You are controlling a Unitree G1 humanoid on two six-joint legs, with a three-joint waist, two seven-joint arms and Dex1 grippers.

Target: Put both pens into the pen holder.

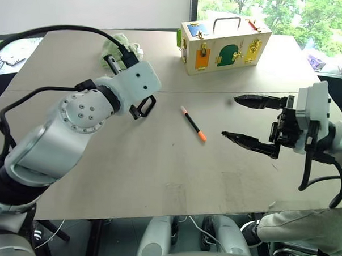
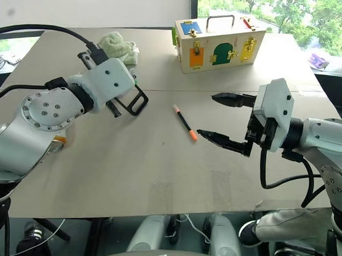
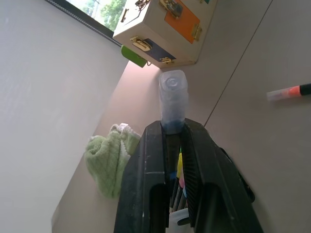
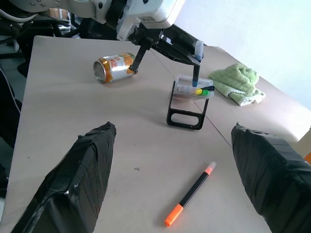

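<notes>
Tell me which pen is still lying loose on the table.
The orange-tipped pen, flat on the table. The blue-capped pen is clamped in the left gripper, above the pen holder.

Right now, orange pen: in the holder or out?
Out. The orange pen lies flat on the table, apart from the pen holder.

I'm seeing a wooden box (image 1: 224,43) standing at the far side of the table (image 1: 157,178), showing blue, orange, green and yellow panels with brass latches and a wire handle on top. A green cloth (image 2: 119,46) is lying crumpled near the far left edge. A can (image 4: 114,67) is lying on its side, well apart from the cloth.
</notes>
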